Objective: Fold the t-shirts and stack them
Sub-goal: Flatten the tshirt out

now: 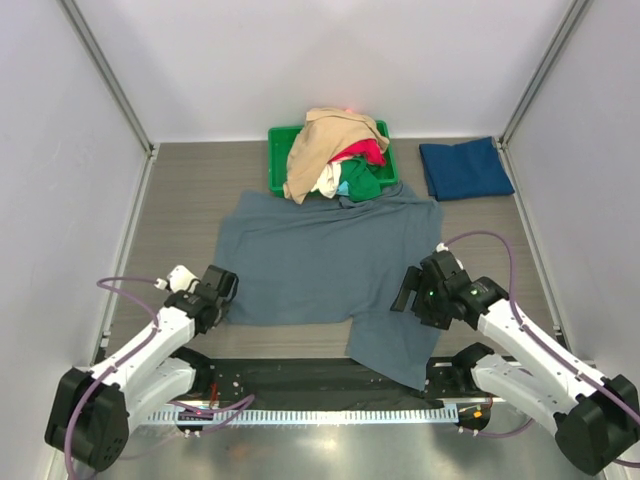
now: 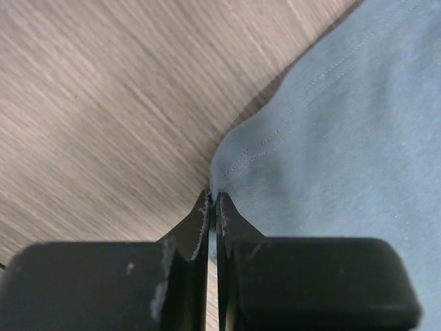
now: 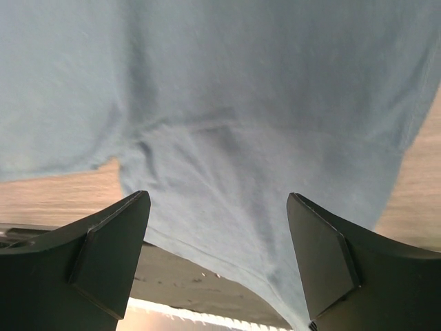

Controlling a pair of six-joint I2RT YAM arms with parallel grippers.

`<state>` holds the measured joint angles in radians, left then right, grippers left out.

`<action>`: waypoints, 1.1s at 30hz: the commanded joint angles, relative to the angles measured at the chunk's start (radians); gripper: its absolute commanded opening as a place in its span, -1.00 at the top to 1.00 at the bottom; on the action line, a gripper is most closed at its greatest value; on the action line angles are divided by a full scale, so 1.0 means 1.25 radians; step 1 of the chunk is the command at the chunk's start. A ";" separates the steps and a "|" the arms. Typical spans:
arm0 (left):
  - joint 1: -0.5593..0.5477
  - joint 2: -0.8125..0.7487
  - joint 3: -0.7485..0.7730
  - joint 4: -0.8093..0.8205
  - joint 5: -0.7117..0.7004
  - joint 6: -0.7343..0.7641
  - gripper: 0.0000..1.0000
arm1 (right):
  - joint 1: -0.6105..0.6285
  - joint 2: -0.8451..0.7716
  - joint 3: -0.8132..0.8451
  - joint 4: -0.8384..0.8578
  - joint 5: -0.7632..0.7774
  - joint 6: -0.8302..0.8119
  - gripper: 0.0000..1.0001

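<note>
Slate grey-blue t-shirt [image 1: 320, 255] lies spread flat at center of the top view, with one flap reaching toward lower center. Left gripper [image 2: 212, 207] sits at the shirt's lower-left edge, jaws closed and pinching the hem. Right gripper [image 3: 218, 207] is wide open above the shirt's right side, holding nothing. Folded navy-teal t-shirt [image 1: 465, 168] is at upper right. Heap of tees [image 1: 335, 150] sits in green bin [image 1: 278, 135], top center.

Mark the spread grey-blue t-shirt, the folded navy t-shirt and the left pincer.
grey-blue t-shirt [image 1: 320, 255], top view, middle of its body.
navy t-shirt [image 1: 465, 168], top view, centre of the folded cloth.
left pincer [image 2: 212, 196], left wrist view, between its fingertips.
</note>
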<state>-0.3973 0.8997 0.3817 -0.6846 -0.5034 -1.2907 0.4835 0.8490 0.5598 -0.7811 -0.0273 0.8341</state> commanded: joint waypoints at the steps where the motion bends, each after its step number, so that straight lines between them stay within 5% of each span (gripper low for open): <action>1: -0.001 0.020 0.034 0.046 -0.043 0.034 0.99 | 0.039 -0.002 0.007 -0.065 0.071 0.049 -0.73; 10: 0.064 0.024 0.036 0.122 0.007 0.100 1.00 | 0.223 -0.009 0.041 -0.183 0.168 0.211 -0.68; 22: 0.081 -0.029 0.002 0.156 0.052 0.132 0.99 | 0.522 0.208 0.126 -0.283 0.194 0.379 -0.57; 33: 0.087 -0.057 -0.012 0.165 0.073 0.142 0.99 | 0.715 0.307 0.050 -0.178 0.124 0.495 -0.26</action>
<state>-0.2939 0.8356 0.3695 -0.5144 -0.4149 -1.1320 1.3495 1.2079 0.6434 -1.0363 0.1352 1.3849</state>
